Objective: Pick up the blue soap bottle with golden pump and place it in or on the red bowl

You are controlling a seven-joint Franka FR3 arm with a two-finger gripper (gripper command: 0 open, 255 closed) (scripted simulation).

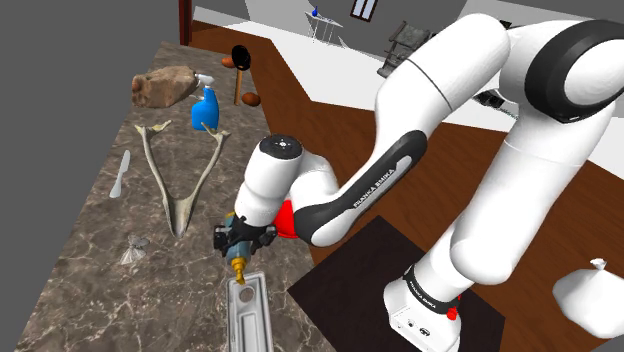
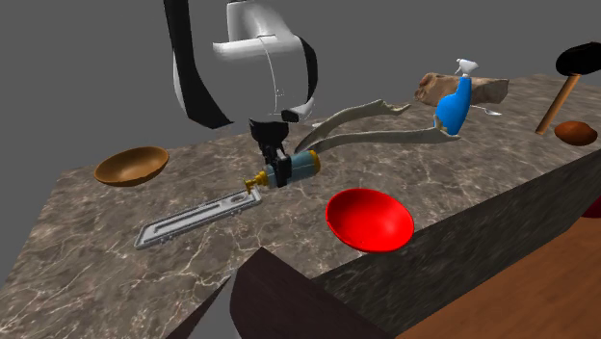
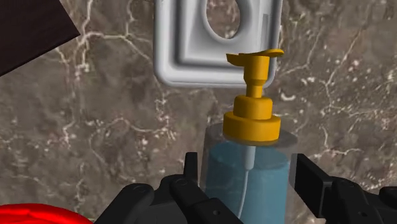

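My black gripper (image 2: 279,171) is shut on the blue soap bottle (image 2: 300,166), which it holds sideways just over the marble counter (image 2: 116,289). The golden pump (image 2: 258,179) points away from the hand toward a grey metal plate. In the wrist view the fingers (image 3: 191,172) clasp the translucent blue body (image 3: 248,168) on both sides, with the golden pump (image 3: 253,102) sticking out ahead. The red bowl (image 2: 371,220) sits on the counter near its front edge, toward the second exterior view's right of the bottle. A red sliver of the bowl (image 3: 35,215) shows beside the hand.
A grey metal plate (image 2: 197,220) lies under the pump. A wooden bowl (image 2: 132,166) stands at the far corner. A blue spray bottle (image 1: 206,108), a pale forked object (image 1: 180,170), a hammer (image 1: 240,65) and a brown lump (image 1: 165,85) lie further along the counter.
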